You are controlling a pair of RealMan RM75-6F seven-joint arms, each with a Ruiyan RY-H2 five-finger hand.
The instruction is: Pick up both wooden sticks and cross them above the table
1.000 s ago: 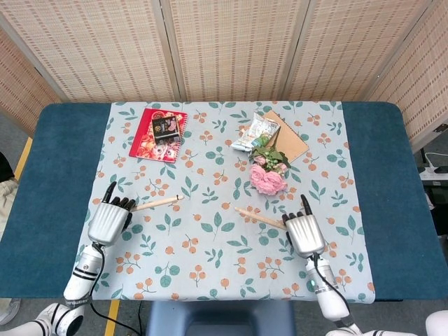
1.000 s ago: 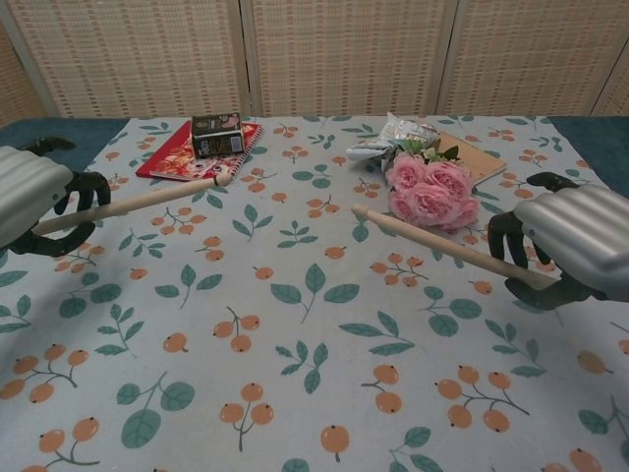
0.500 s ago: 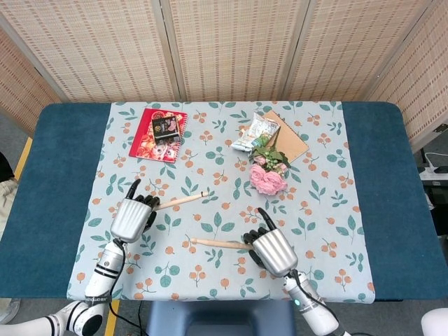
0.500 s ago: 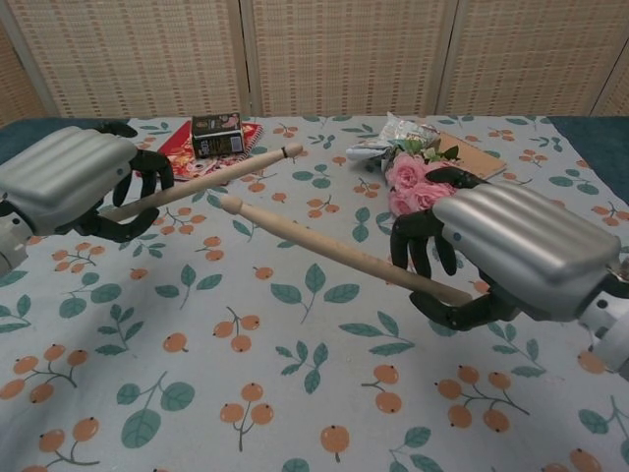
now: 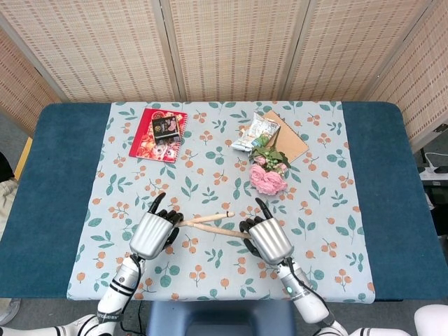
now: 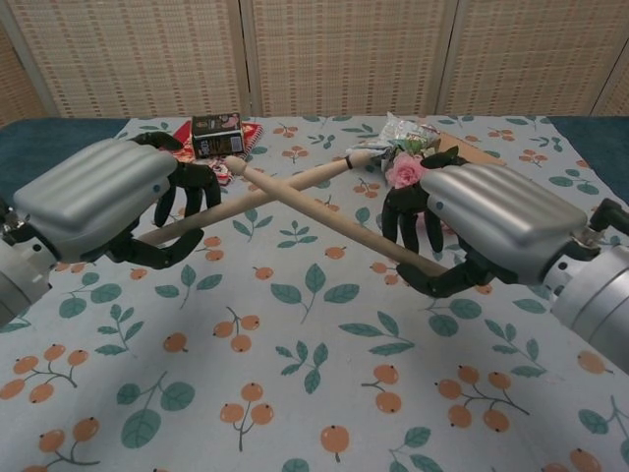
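Observation:
My left hand (image 5: 152, 234) (image 6: 98, 202) grips one wooden stick (image 5: 210, 218) (image 6: 305, 181) that points right and away. Gripped in my right hand (image 5: 265, 239) (image 6: 491, 224) is the other wooden stick (image 5: 203, 227) (image 6: 334, 224), pointing left. Both sticks are lifted off the floral tablecloth (image 5: 210, 175) and cross each other between the hands, forming an X in the chest view. The crossing lies near the right-hand stick's far end, close in front of my body.
A red notebook (image 5: 158, 134) with a small dark box (image 6: 217, 135) on it lies at the back left. Pink flowers (image 5: 268, 179), a snack packet (image 5: 255, 132) and a brown notebook (image 5: 290, 137) lie at the back right. Blue table (image 5: 63, 168) borders the cloth.
Both hands have moved inward toward each other, and the two sticks, apart half a second ago, now cross between them above the cloth.

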